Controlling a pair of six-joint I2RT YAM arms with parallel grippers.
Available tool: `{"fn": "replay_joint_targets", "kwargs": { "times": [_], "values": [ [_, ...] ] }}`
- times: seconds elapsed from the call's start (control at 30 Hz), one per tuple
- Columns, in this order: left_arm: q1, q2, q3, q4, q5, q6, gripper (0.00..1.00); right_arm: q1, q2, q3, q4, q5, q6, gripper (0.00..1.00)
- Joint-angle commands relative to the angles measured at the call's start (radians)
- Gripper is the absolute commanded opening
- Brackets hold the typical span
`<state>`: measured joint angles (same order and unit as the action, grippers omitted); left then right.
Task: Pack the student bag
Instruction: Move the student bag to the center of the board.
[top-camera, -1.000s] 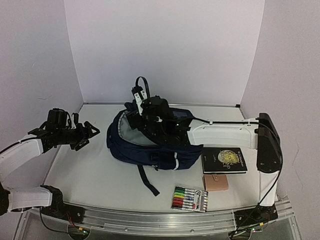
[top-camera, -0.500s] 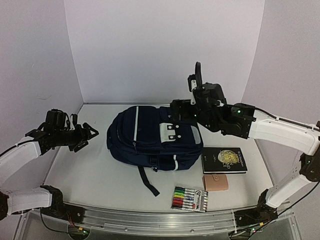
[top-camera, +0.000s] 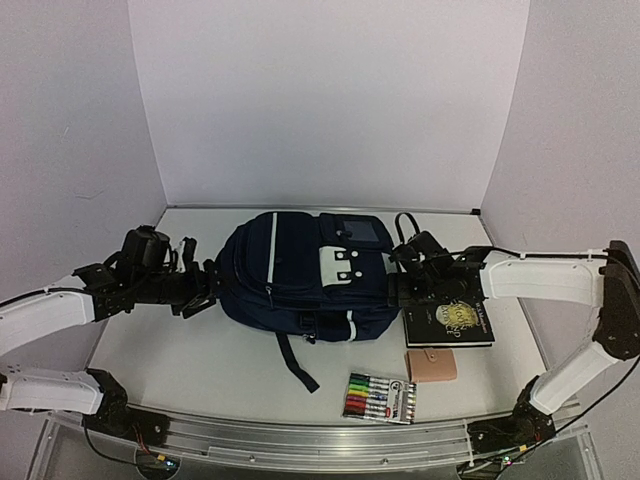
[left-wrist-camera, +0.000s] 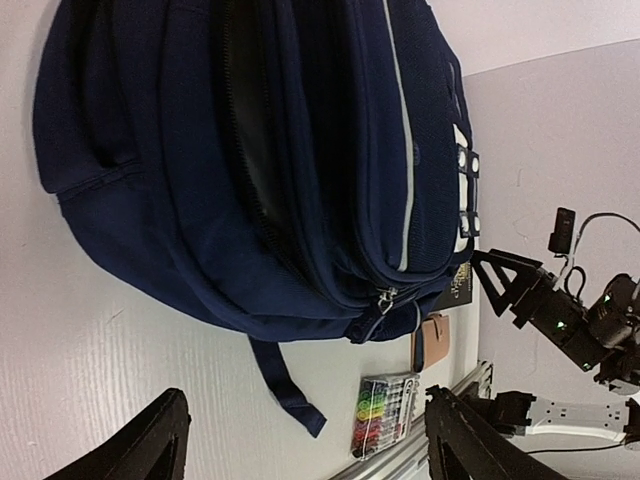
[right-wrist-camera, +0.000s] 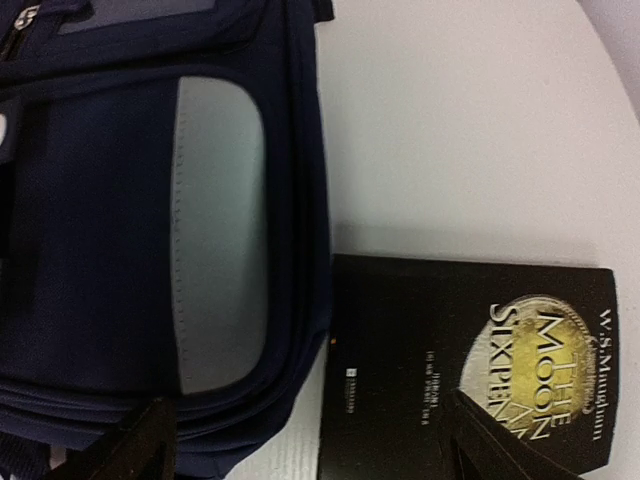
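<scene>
The student bag (top-camera: 300, 280), navy with grey patches and white stripes, lies flat in the middle of the table. My left gripper (top-camera: 208, 290) is open just off its left side, with nothing between the fingers. In the left wrist view the bag (left-wrist-camera: 250, 150) fills the upper frame above the open gripper (left-wrist-camera: 310, 450). My right gripper (top-camera: 398, 292) hangs open low at the bag's right edge. The right wrist view shows the bag's grey patch (right-wrist-camera: 215, 230) and a black book (right-wrist-camera: 470, 370) under the open gripper (right-wrist-camera: 320, 455).
The black book (top-camera: 450, 320) lies right of the bag. A tan wallet (top-camera: 432, 365) and a pack of coloured markers (top-camera: 380, 398) sit nearer the front edge. A loose dark strap (top-camera: 295, 362) trails forward from the bag. Walls close off the left, back and right.
The right arm left the bag's top, swung up to the right, then came down by the bag's right edge. The bag now lies closed and flat. The left gripper moved right, up to the bag.
</scene>
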<state>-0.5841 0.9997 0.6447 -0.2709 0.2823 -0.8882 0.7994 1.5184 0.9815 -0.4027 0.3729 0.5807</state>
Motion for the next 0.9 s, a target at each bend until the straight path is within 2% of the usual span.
{"fn": "replay_joint_targets", "kwargs": {
  "times": [0.0,0.17,0.33,0.57,0.67,0.7,0.77,0.87],
  "values": [
    [-0.050,0.084,-0.001,0.215,0.020,-0.055,0.80,0.006,0.019,-0.009,0.112,-0.173,-0.007,0.86],
    [-0.090,0.232,0.025,0.351,0.039,-0.065,0.80,0.005,0.111,0.047,0.201,-0.189,-0.021,0.88],
    [-0.095,0.325,0.047,0.433,0.043,-0.049,0.81,0.005,0.262,0.200,0.267,-0.096,-0.044,0.88],
    [-0.088,0.420,0.120,0.448,-0.088,0.047,0.86,-0.003,0.384,0.383,0.343,-0.046,-0.152,0.87],
    [-0.076,0.457,0.172,0.444,-0.097,0.066,0.86,-0.003,0.379,0.419,0.331,-0.017,-0.198,0.88],
    [-0.074,0.460,0.182,0.437,-0.094,0.074,0.86,-0.003,0.367,0.410,0.315,0.009,-0.203,0.92],
    [-0.073,0.455,0.199,0.413,-0.097,0.088,0.87,-0.004,0.322,0.388,0.252,0.068,-0.167,0.98],
    [-0.065,0.419,0.182,0.390,-0.095,0.096,0.90,-0.004,0.260,0.329,0.141,0.133,-0.101,0.98]
  ]
}}
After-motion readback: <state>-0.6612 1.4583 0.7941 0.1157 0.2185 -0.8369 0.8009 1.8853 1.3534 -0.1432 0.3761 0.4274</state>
